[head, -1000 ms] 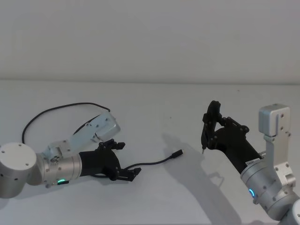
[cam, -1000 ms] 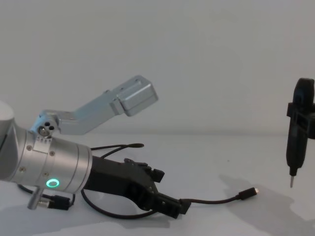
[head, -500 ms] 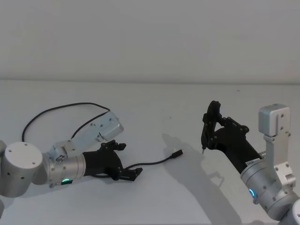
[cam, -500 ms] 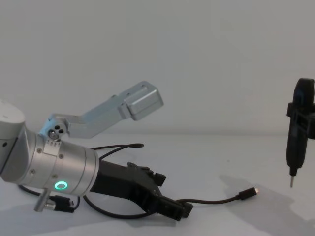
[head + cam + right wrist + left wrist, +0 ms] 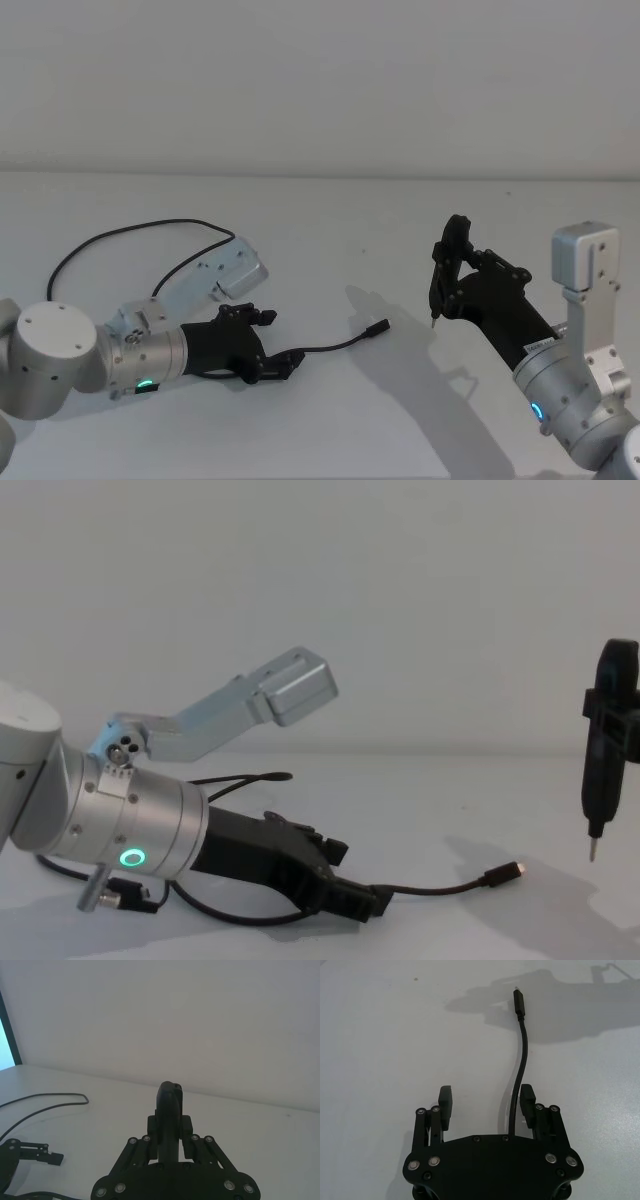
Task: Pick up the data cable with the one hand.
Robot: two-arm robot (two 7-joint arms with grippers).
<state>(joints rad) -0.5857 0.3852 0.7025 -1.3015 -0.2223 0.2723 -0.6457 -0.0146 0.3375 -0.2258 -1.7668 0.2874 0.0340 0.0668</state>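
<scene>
Left gripper (image 5: 486,1105) sits low on the table (image 5: 380,1035), fingers (image 5: 446,1105) wide, with the data cable (image 5: 522,1050) between them, close against one. Centre, close gently, then lift. Right gripper (image 5: 452,270), well apart, clamps a tool (image 5: 595,780).

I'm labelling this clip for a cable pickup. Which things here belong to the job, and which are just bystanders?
Belongs to the job: data cable, lying on the table; left pincer, open around it.
Just there: right pincer, held up off to the right, shut on a dark tool.
</scene>
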